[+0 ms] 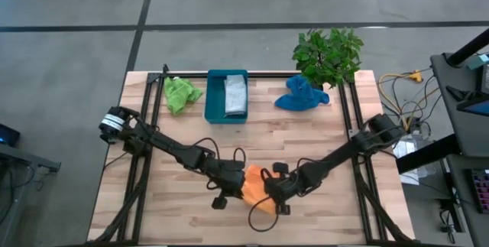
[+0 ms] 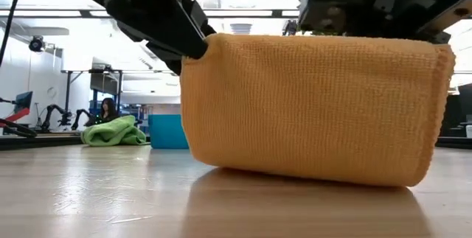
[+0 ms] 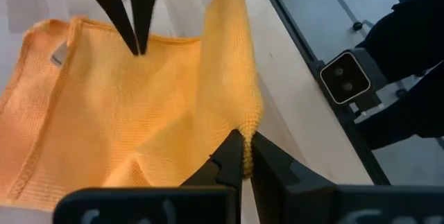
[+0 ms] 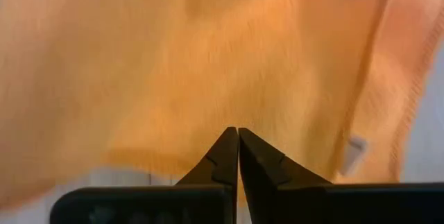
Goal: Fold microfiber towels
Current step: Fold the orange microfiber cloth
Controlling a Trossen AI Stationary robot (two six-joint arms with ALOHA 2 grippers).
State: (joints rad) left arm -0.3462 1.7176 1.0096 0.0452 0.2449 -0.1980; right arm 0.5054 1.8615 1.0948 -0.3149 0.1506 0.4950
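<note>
My left tool (image 3: 243, 156) pinched on orange towel (image 2: 310, 105) top corner; my right tool (image 4: 238, 156) shut at the towel's middle. Towel hangs from my left tool, lower edge touching worktop (image 2: 88, 194). Both arms equally near.

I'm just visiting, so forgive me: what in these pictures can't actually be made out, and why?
- Low view: the orange towel fills the centre and right, hiding the table behind it; both arms are cut off by the top edge.
- High view: the left gripper and right gripper crowd over the towel, hiding how it is folded.
- Right wrist view: the towel is a blur, so where the shut fingers pinch it is unclear.
- High view: the grey towel in the teal tray is too small to judge its folds.
</note>
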